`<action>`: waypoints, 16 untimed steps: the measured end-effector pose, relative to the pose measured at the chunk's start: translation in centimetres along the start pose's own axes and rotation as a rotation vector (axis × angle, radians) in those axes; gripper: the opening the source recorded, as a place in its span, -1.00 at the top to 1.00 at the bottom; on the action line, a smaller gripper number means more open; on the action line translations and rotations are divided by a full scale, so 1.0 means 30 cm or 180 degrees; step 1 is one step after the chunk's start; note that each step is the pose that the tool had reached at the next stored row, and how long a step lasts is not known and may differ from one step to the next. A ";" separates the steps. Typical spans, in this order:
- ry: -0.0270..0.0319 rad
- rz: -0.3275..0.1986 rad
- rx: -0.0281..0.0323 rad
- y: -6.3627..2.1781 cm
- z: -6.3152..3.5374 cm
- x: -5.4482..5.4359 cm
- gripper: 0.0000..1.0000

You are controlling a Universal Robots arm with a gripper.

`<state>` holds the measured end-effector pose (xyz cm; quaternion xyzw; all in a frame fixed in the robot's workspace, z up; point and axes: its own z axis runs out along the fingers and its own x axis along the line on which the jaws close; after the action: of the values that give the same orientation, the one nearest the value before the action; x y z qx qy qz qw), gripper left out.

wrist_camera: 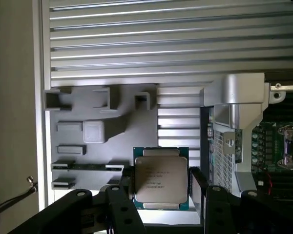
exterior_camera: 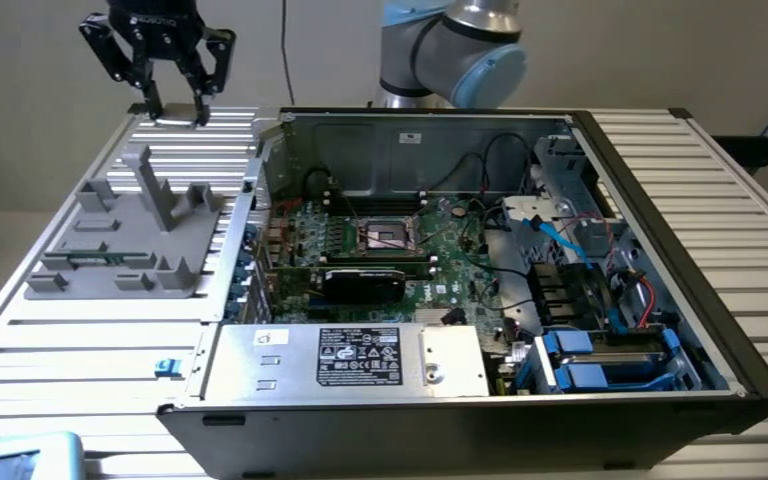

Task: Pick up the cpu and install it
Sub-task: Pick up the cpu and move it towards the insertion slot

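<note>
Table (exterior_camera: 77,340): a ribbed metal top is carrying everything in the scene.
Gray rack (exterior_camera: 117,240): it is lying on the table at the exterior view's left, with upright posts and shallow slots. A thin dark strip is sitting in one slot.
Blue clip (exterior_camera: 164,368): it is lying on the table beside the case's front corner.
Gripper (exterior_camera: 177,112): it is hanging above the table's far corner at the exterior view's left, beyond the gray rack and outside the case. Its fingers (wrist_camera: 122,195) are clamping the cpu by two opposite edges.
Cpu (wrist_camera: 161,178): it is sitting flat between the fingers, metal top facing the wrist camera, raised clear of the table.
Case (exterior_camera: 704,270): it is lying open on its side, right of the rack. Its side wall (exterior_camera: 257,190) is standing between the gripper and the interior.
Case contents: a green board (exterior_camera: 451,260) is holding a dark square socket (exterior_camera: 387,235) and, just in front of it, a black block (exterior_camera: 364,283). A labeled metal box (exterior_camera: 344,358) is filling the front. Blue drive carriers (exterior_camera: 598,362) and loose cables are crowding the exterior view's right.
Robot arm (exterior_camera: 458,45): it is rising behind the case.
</note>
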<state>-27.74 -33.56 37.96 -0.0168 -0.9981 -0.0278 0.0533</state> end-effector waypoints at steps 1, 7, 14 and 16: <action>0.0000 0.0000 0.0000 0.000 -0.002 -0.013 -0.11; 0.0000 -0.0002 -0.0008 -0.005 -0.011 -0.097 -0.11; 0.0000 -0.0002 -0.0008 -0.005 -0.022 -0.202 -0.11; -0.0001 -0.0002 -0.0008 -0.005 -0.025 -0.231 -0.11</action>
<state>-20.79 -33.96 37.96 -0.0165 -0.9980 -0.0291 0.0531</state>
